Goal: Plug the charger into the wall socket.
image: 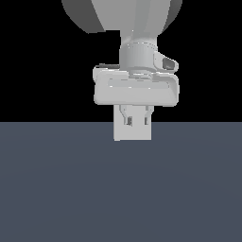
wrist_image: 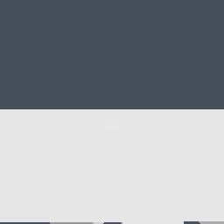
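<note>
1. Gripper (image: 136,120) hangs straight down from the arm in the exterior view, fingers (image: 127,118) close together w/ a pale block right behind/below them.
2. That block reads as the wall socket's panel: off-white, flat, its lower edge showing just beneath the fingertips. Fingers sit in front of its face, not clenched on it, though contact pts are too small to see for sure.
3. Wrist view: a big flat pale surface (wrist_image: 112,166) fills the near half, dark floor (wrist_image: 112,52) beyond. Likely the wall socket's panel; can't be certain.
4. Wall socket: visible in the exterior view, likely in the wrist view too. Pale panel, no holes visible. It lies right behind the fingers in the exterior view, & that's the one relation the next move depends on.
5. Charger's long axis: not readable; its shape can't be made out from here.
6. Surroundings: only the dark grey floor (image: 121,189) below the gripper & black backdrop behind. Nothing seen standing in the way.
</note>
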Controlling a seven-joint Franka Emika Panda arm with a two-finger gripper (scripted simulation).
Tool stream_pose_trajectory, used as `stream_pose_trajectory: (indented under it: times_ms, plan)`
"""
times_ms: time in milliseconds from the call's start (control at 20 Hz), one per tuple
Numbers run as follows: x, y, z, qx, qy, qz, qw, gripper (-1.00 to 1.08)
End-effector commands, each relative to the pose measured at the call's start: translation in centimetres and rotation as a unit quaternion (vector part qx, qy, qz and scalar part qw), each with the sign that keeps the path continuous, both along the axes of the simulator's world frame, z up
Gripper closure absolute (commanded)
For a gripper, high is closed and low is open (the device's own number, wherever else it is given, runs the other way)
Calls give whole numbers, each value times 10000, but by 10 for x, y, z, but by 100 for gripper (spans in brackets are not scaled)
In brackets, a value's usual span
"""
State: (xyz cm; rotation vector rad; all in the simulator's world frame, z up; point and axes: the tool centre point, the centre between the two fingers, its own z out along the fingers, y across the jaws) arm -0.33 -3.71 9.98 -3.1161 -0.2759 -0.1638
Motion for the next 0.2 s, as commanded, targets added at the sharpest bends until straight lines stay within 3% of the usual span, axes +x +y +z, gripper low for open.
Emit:
stream_pose_trajectory:
  times_ms: [0, 150]
  plan:
    - [2, 0, 0, 0, -1, 1, 10000, 108]
    - [2, 0, 0, 0, -1, 1, 10000, 108]
